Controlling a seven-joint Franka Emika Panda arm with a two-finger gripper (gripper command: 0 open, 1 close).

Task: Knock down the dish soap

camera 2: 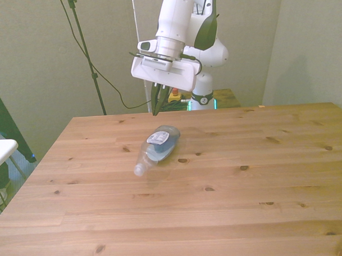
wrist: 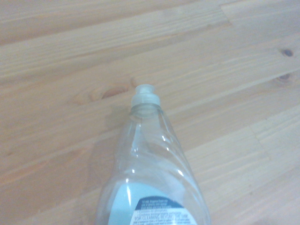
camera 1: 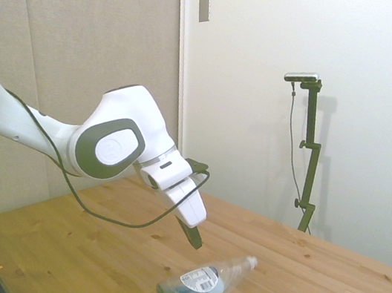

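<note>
The dish soap (camera 1: 201, 288) is down, lying flat on the table (camera 2: 263, 192), white cap pointing away from the gripper (camera 2: 156, 104). The gripper hangs just above and behind the bottle's base, clear of it, dark fingers pressed together. The wrist view alone shows cap (wrist: 144, 96) and label text close up; the bottle's base is cut off there.
</note>
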